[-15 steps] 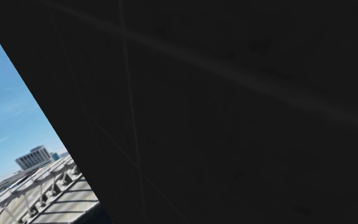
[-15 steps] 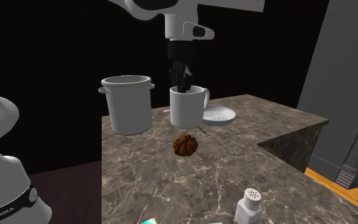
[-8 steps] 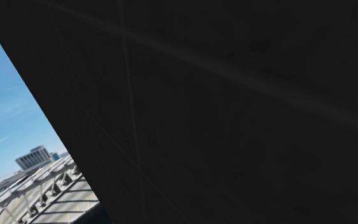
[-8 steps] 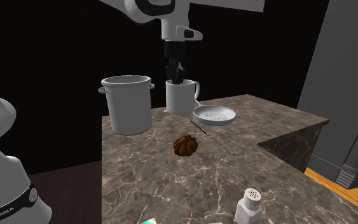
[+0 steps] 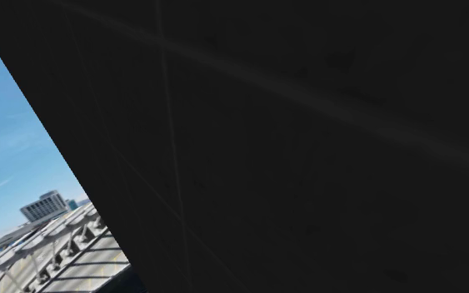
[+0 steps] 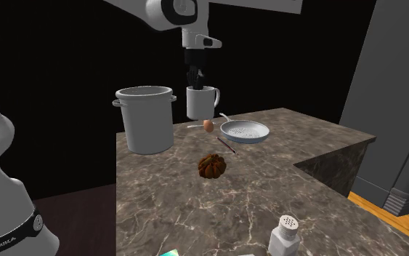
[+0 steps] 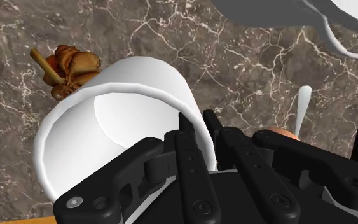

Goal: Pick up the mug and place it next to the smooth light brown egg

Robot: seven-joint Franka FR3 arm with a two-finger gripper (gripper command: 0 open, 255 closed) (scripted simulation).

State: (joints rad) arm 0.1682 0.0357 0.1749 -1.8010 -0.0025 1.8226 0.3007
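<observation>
My black gripper (image 6: 197, 81) is shut on the rim of a white mug (image 6: 201, 102), one finger inside and one outside. The mug hangs upright above the marble counter (image 6: 268, 189), its handle toward the second exterior view's right. Just below it and a little to the right, a smooth light brown egg (image 6: 208, 125) lies on the counter. In the wrist view the gripper (image 7: 201, 124) clasps the mug (image 7: 107, 133) wall, and the egg (image 7: 280, 132) peeks out past one finger.
A large white pot (image 6: 147, 118) stands left of the mug. A round white pan (image 6: 245, 131) lies right of the egg. A brown ridged object (image 6: 212, 165) and a thin stick (image 6: 227, 145) lie nearer, a shaker (image 6: 285, 233) at the front. A dark slab (image 5: 307, 150) blocks the shoulder view.
The gripper has carried the mug up off the counter and toward the far side, beside the pot. The egg, hidden behind the mug before, now shows.
</observation>
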